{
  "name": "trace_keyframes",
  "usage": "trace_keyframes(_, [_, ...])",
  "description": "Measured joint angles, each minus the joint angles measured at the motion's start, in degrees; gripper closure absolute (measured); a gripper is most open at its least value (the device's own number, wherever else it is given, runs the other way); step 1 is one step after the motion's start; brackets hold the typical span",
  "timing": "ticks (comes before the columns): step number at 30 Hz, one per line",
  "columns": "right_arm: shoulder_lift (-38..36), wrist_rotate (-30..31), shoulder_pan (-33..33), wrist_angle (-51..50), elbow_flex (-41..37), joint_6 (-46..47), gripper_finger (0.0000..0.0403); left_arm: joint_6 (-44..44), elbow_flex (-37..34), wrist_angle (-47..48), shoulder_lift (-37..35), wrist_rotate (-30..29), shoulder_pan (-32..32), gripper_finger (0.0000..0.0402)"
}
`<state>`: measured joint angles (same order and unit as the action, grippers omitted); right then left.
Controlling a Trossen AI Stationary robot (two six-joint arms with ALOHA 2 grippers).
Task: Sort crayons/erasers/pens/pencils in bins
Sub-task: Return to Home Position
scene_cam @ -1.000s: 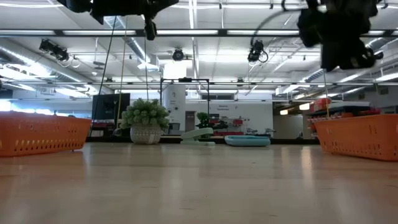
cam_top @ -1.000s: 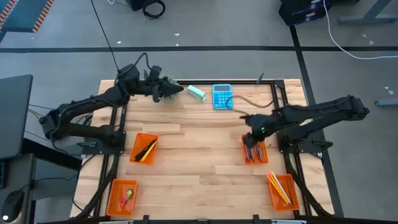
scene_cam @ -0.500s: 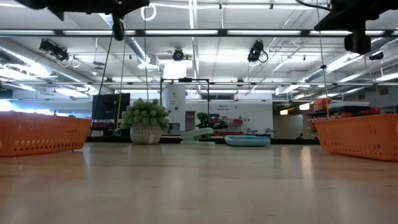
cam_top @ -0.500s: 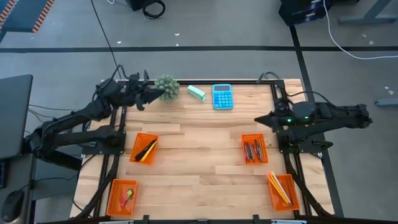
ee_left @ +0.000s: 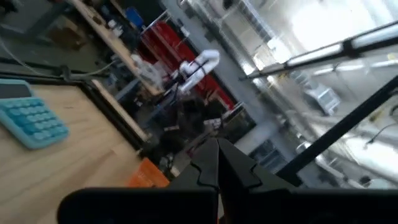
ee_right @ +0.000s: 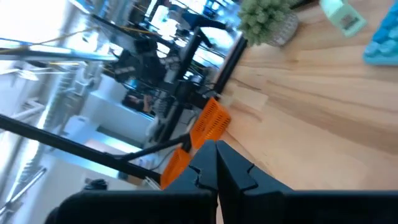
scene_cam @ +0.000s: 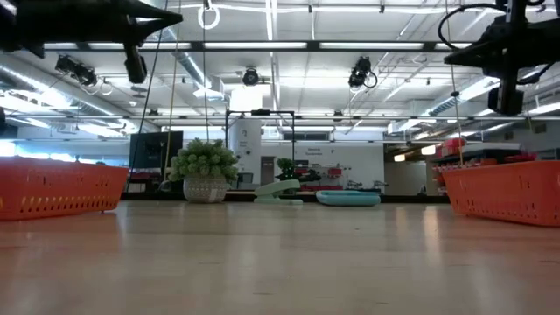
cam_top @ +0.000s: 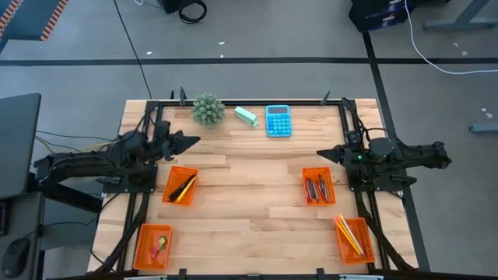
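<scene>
Bins (cam_top: 180, 186) all look loaded and only the stapler and calculator show as loose stationery on the table (cam_top: 249, 194), so we're reading this as sorted, with left gripper (cam_top: 191, 141) and right gripper (cam_top: 322, 155) both closed, empty, above their nearest bins.

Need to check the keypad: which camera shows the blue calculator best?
The high view: the blue calculator lies face-up, whole. Left wrist shows it cut off at the edge, right wrist only a corner, and the low view an edge-on sliver.
</scene>
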<state>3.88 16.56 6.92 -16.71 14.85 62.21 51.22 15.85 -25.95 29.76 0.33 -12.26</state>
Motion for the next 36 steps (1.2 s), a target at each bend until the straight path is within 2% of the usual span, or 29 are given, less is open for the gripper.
trace_keyframes(5, [-0.06,0.0,0.02,1.9,-1.34,-2.61,0.0398,2.01,-5.91,-2.05,-5.78,-7.13,4.09,0.0392])
trace_keyframes(13, [-3.93,-0.95,0.02,-2.47,-1.31,-4.19,0.0399,3.96,-12.52,-1.81,-17.74,-7.73,6.95,0.0392])
trace_keyframes(19, [-3.89,-0.23,0.02,-8.36,0.98,-6.56,0.0399,5.19,-12.85,13.54,-29.72,-2.68,7.14,0.0397])
trace_keyframes(22, [-3.89,0.57,-0.02,-8.44,1.25,-7.41,0.0399,5.17,-12.09,20.04,-29.52,-2.93,6.9,0.0393])
trace_keyframes(27, [-3.84,0.25,-0.02,-5.49,1.25,-7.75,0.0399,3.26,-10.87,22.97,-29.01,-2.7,6.65,0.0391])
trace_keyframes(30, [-3.83,-3.27,-0.02,-1.27,1.32,-14.86,0.0399,-1.07,-10.81,23.02,-29.01,-2.6,6.66,0.0388])
trace_keyframes(33, [-3.52,-7.89,0.0,-5.65,1.28,-23.07,0.0396,-3.45,-10.81,23.34,-29.03,-2.64,6.65,0.0378])
trace_keyframes(36, [-3.16,-8.72,0.0,-6.77,1.25,-26.44,0.0389,-4.3,-10.81,23.29,-29.03,-2.6,6.65,0.0368])
